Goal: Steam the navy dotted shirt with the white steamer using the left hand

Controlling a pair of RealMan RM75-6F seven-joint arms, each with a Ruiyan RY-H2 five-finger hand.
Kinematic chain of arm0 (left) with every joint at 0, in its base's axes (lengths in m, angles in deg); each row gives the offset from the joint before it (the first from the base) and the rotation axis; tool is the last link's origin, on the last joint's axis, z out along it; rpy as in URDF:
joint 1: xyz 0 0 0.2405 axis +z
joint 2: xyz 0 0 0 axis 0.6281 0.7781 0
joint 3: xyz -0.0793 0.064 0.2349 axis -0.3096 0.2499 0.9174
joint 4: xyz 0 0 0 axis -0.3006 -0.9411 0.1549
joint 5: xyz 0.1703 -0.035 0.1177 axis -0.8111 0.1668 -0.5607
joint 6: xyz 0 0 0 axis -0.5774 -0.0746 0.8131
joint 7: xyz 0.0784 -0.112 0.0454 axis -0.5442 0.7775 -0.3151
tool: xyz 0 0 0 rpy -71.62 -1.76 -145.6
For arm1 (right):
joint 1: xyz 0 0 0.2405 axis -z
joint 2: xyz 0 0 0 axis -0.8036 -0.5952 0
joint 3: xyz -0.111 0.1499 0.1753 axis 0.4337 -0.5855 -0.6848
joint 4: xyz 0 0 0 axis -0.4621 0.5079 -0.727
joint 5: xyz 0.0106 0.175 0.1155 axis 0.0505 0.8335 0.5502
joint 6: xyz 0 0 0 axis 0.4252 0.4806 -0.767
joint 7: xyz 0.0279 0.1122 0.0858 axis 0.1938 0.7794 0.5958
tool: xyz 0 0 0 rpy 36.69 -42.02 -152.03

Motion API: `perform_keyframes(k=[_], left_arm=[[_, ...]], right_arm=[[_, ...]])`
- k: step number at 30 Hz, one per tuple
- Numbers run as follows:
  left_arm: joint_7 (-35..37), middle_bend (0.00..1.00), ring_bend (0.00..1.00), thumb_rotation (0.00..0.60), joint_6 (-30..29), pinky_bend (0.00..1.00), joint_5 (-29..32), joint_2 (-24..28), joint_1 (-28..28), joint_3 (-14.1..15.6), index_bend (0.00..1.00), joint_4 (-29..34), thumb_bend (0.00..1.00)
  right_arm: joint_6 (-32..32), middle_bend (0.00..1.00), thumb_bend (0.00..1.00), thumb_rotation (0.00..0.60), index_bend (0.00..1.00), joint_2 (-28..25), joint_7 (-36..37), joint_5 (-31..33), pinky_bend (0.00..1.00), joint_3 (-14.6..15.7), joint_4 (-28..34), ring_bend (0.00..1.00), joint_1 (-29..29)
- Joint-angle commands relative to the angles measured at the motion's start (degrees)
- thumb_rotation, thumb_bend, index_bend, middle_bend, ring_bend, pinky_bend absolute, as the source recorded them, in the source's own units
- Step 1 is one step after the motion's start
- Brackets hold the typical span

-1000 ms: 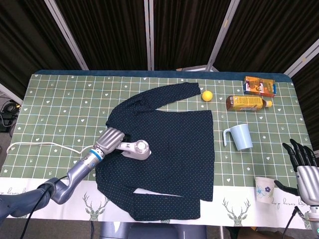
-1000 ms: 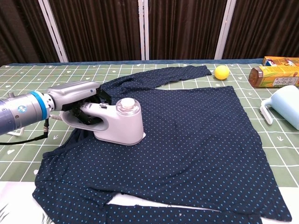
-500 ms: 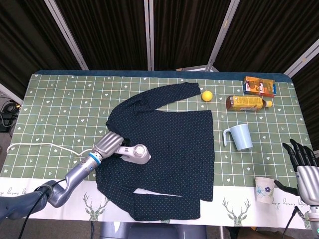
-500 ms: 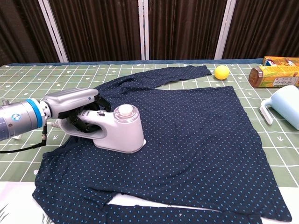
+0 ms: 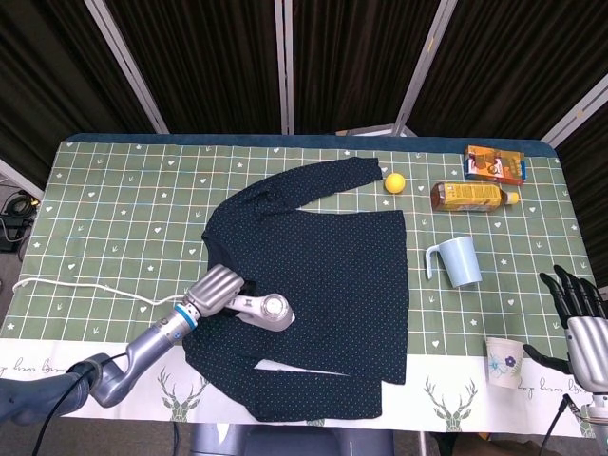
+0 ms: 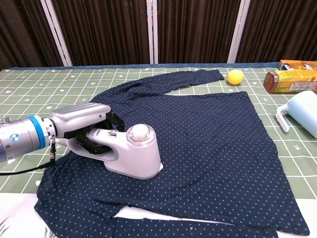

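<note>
The left hand grips the white steamer by its handle, sole down on the navy dotted shirt; most unsteamed cloth spreads rightward. The right hand hangs open, far off.

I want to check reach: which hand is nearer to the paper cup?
Right. The right hand hangs just beside the paper cup; the left hand grips the white steamer far across the table.

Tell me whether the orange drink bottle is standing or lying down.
Lying down: the bottle rests on its side on the table, cap pointing right.
</note>
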Motion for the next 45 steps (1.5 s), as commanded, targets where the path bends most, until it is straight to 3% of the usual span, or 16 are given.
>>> perform_keyframes(k=[1,18,45], left_arm=[[-0.1,0.83,0.78,0.6,-0.4,1.0,-0.6,0.0,0.1,0.3,0.92,0.6,0.69],[0.4,0.83,0.78,0.6,-1.7,1.0,-4.0,0.8,0.3,2.5,0.92,3.0,0.69],[2.0,0.83,0.78,0.6,-3.0,1.0,-1.5,2.4,1.9,0.8,0.92,-3.1,0.69]], right_arm=[[0.0,0.0,0.0,0.6,0.0,0.0,0.0,0.0,0.0,0.0,0.0,0.0,0.0],[0.1,0.0,0.0,0.6,0.0,0.0,-0.2,0.1,0.0,0.0,0.1,0.0,0.0],[0.0,0.0,0.0,0.6,0.0,0.2,-1.1,-0.2,0.0,0.2,0.4,0.0,0.0]])
